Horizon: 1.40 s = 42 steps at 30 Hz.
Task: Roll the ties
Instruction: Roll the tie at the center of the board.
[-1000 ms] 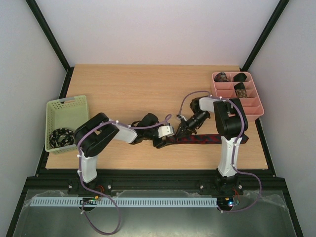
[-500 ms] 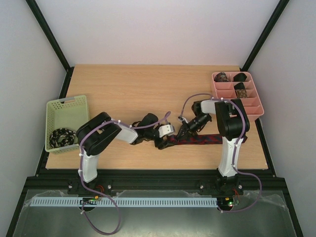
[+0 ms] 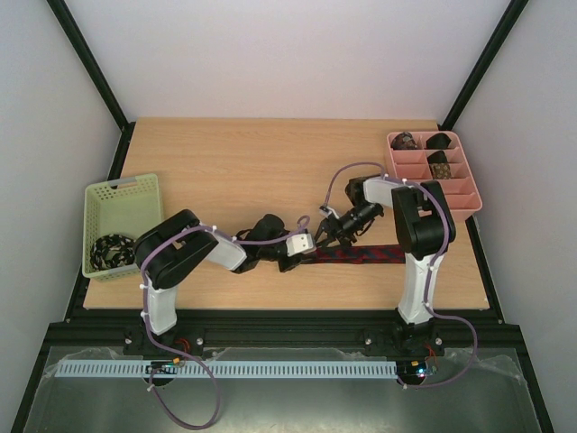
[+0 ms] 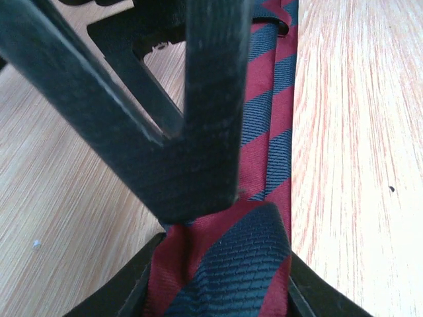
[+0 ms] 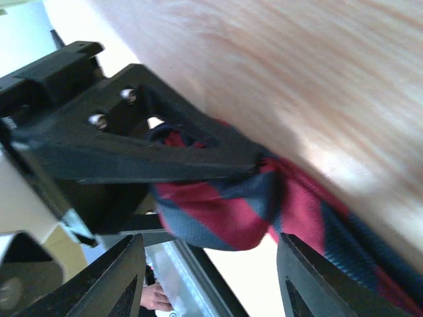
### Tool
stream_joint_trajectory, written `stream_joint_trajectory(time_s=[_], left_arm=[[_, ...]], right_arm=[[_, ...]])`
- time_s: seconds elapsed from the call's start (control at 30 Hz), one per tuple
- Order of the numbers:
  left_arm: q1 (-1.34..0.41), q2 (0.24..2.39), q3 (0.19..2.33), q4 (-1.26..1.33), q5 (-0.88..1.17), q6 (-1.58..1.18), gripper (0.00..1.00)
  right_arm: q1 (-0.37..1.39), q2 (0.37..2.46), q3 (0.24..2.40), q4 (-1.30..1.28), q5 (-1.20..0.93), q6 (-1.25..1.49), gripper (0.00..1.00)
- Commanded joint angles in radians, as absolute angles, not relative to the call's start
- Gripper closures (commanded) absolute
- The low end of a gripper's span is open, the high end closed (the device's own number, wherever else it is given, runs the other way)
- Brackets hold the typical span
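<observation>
The red tie with navy stripes (image 3: 361, 255) lies flat on the table (image 3: 225, 171), on the arms' side of the pink tray (image 3: 389, 155). Its long axis runs sideways. One end lies just nearer the arms than the tray. The other end reaches away from the tray toward the table's middle, where it is folded back on itself into the start of a roll.

Both grippers meet at that end far from the tray. The left gripper (image 3: 300, 260) comes at it from the side away from the tray. Its jaws are drawn in narrow and press the fold on both edges, holding it. The right gripper (image 3: 325, 236) sits just on the tray side of the fold with its jaws apart. The fold sits in the gap between the fingers (image 5: 119, 277), not clamped.

So the left arm has the fold, and the unrolled length stretches from it toward the tray. The roll probably has to travel along that line toward the tray, square to the strip, or the coil will skew.
</observation>
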<state>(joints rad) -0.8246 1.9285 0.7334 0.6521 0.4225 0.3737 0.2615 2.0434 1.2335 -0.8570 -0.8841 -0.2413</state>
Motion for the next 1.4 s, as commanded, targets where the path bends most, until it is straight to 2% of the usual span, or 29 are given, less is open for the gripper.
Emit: stream_joint_trajectory(time_s=[0.0,0.27,0.33,0.4,0.47,0.67,0.77,0.9,1.13,1.23,1.37], left_arm=[[-0.844,1.976,0.700,0.486,0.319,0.450,0.67],[-0.852,1.984,0.712,0.444,0.302,0.491,0.66],[-0.853,1.982,0.712,0.435,0.303,0.507,0.64],[-0.853,1.980,0.718,0.425,0.302,0.511,0.62],[-0.850,1.975,0.726,0.413,0.317,0.508,0.59],[-0.832,1.938,0.771,0.403,0.425,0.480,0.36],[-0.820,1.915,0.785,0.434,0.497,0.455,0.31],[-0.821,1.910,0.808,0.417,0.583,0.505,0.29],[-0.822,1.967,0.951,0.198,0.541,0.582,0.34],[-0.822,1.987,0.975,0.162,0.537,0.596,0.41],[-0.822,2.012,0.996,0.103,0.515,0.597,0.57]], right_arm=[[0.288,2.002,1.231,-0.966,-0.956,-0.252,0.45],[0.304,2.098,1.229,-0.832,-0.857,-0.150,0.62],[0.304,2.111,1.227,-0.810,-0.819,-0.131,0.73],[0.302,2.114,1.220,-0.806,-0.782,-0.131,0.91],[0.297,2.113,1.202,-0.810,-0.762,-0.137,0.98],[0.261,2.120,1.149,-0.815,-0.725,-0.160,0.99],[0.245,2.126,1.141,-0.804,-0.708,-0.169,0.99],[0.232,2.147,1.144,-0.797,-0.686,-0.176,0.99],[0.228,2.172,1.161,-0.776,-0.680,-0.170,0.99],[0.228,2.175,1.172,-0.780,-0.679,-0.174,0.99],[0.228,2.163,1.189,-0.797,-0.681,-0.184,0.99]])
